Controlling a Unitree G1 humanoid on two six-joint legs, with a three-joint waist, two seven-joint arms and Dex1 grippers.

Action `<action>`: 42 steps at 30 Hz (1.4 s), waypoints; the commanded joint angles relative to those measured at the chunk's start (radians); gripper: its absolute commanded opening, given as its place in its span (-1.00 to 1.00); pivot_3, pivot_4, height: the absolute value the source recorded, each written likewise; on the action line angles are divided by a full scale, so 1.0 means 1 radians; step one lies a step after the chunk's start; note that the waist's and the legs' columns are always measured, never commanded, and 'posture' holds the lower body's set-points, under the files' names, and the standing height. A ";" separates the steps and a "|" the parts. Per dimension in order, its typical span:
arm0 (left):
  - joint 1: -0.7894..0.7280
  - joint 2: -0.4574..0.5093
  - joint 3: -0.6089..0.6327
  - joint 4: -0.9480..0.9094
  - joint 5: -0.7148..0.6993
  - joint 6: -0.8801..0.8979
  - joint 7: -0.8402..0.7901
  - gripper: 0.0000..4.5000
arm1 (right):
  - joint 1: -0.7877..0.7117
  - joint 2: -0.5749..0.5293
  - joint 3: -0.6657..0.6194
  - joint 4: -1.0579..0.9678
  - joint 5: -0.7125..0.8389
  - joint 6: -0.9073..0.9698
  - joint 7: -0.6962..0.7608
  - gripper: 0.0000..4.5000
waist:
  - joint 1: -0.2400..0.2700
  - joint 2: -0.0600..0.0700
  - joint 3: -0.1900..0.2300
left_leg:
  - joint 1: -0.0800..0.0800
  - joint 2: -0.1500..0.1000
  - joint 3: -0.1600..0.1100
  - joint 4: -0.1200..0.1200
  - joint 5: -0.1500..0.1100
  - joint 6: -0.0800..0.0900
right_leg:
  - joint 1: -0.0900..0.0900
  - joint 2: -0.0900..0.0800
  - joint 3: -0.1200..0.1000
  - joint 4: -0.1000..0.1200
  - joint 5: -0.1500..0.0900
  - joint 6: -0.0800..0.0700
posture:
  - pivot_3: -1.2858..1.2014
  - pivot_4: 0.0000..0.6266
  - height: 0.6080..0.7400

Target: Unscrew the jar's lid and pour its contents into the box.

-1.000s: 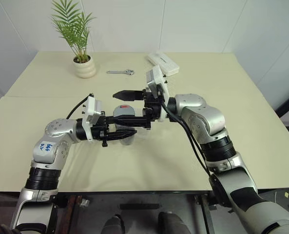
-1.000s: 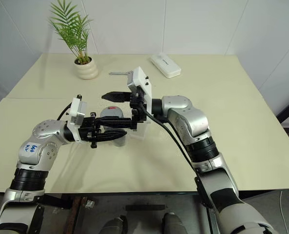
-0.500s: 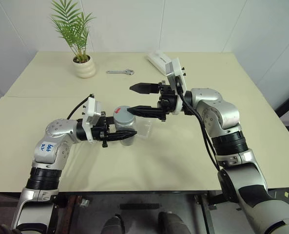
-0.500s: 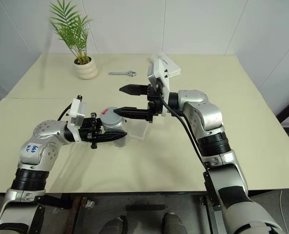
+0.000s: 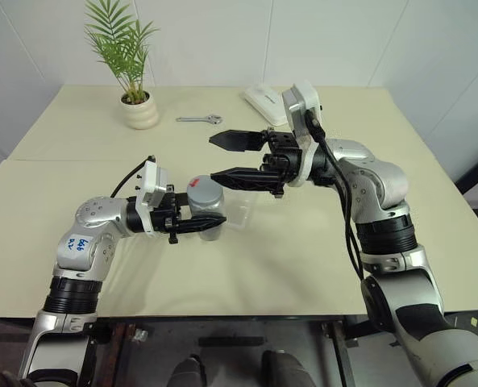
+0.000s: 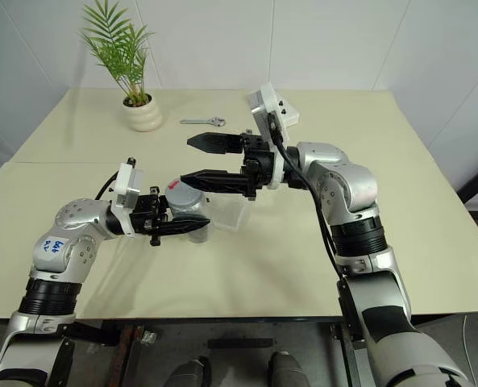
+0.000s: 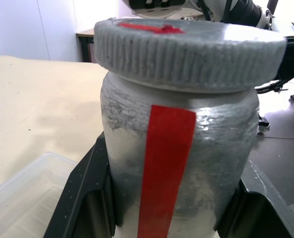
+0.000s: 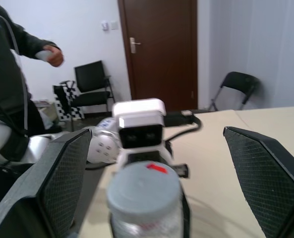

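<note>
The jar (image 5: 207,211) stands upright, clamped at its sides by the left tool (image 5: 209,222), whose 2 black fingers (image 7: 85,198) press against its body. The lid (image 5: 205,192) sits on top, grey with a small red mark, and looks level on the neck, though whether it is loosened cannot be told. The contents cannot be made out through the frosted wall. The box (image 5: 238,214) lies on the tabletop (image 5: 303,250) just past the left tool's tips, well below the raised jar. The right tool (image 5: 229,156) hangs above and just beyond the lid, jaws spread wide, holding nothing, pointing across toward the left arm. Farther off behind it lie a wrench (image 5: 199,119), a white case (image 5: 263,101) and a potted plant (image 5: 135,89). A person (image 8: 10,59) stands in the room behind the left arm.
</note>
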 commanded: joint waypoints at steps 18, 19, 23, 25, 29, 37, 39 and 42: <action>0.003 -0.002 0.010 -0.037 -0.011 -0.008 -0.006 -0.14 | 0.029 0.054 0.130 -0.099 -0.129 -0.054 -0.085 0.99 | -0.001 0.000 0.000 | 0.000 0.000 0.000 0.000 0.000 0.000 | -0.001 0.000 0.000 0.000 0.000 0.000 | 0.03 -0.52 1.00; 0.003 -0.002 0.010 -0.037 -0.011 -0.008 -0.006 -0.14 | 0.030 0.054 0.130 -0.099 -0.130 -0.054 -0.085 0.99 | 0.000 0.000 0.000 | 0.000 0.000 0.000 0.000 0.000 0.000 | 0.000 0.000 0.000 0.000 0.000 0.000 | 0.03 -0.52 1.00; 0.000 -0.001 0.009 -0.037 -0.011 -0.005 -0.006 -0.14 | 0.039 0.054 0.129 -0.094 -0.139 -0.062 -0.085 0.99 | 0.000 0.000 0.000 | 0.000 0.000 0.000 0.000 0.000 0.000 | 0.000 0.000 0.000 0.000 0.000 0.000 | 0.03 -0.52 1.00; 0.000 -0.001 0.009 -0.039 -0.011 -0.004 -0.006 -0.14 | 0.042 0.055 0.128 -0.094 -0.140 -0.063 -0.084 0.99 | 0.000 0.000 0.000 | 0.000 0.000 0.000 0.000 0.000 0.000 | 0.000 0.000 0.000 0.000 0.000 0.000 | 0.03 -0.52 1.00; 0.001 -0.001 0.009 -0.040 -0.013 -0.001 -0.005 -0.14 | 0.045 0.056 0.126 -0.094 -0.141 -0.066 -0.085 0.71 | 0.000 0.000 0.000 | 0.000 0.000 0.000 0.000 0.000 0.000 | 0.000 0.000 0.000 0.000 0.000 0.000 | 0.03 -0.52 1.00; 0.004 0.003 0.012 -0.042 -0.013 0.000 -0.004 -0.14 | 0.037 0.103 0.039 -0.129 -0.024 0.016 -0.130 0.14 | -0.001 0.000 0.000 | 0.000 0.000 0.000 0.000 0.000 0.000 | 0.000 0.000 0.000 0.000 0.000 0.000 | 0.03 -0.52 1.00; 0.008 0.005 0.013 -0.042 -0.011 -0.001 -0.005 -0.14 | 0.025 0.129 -0.037 -0.140 0.092 0.116 -0.178 0.14 | 0.000 0.000 0.000 | 0.000 0.000 0.000 0.000 0.000 0.000 | 0.000 0.000 0.000 0.001 0.000 0.000 | 0.03 -0.52 1.00; 0.014 0.007 0.014 -0.045 -0.009 -0.002 -0.007 -0.14 | -0.002 0.163 -0.143 -0.131 0.239 0.237 -0.271 0.14 | 0.001 0.000 0.000 | 0.000 0.000 0.000 0.000 0.000 0.000 | 0.000 0.000 0.000 0.001 0.000 0.000 | 0.03 -0.52 1.00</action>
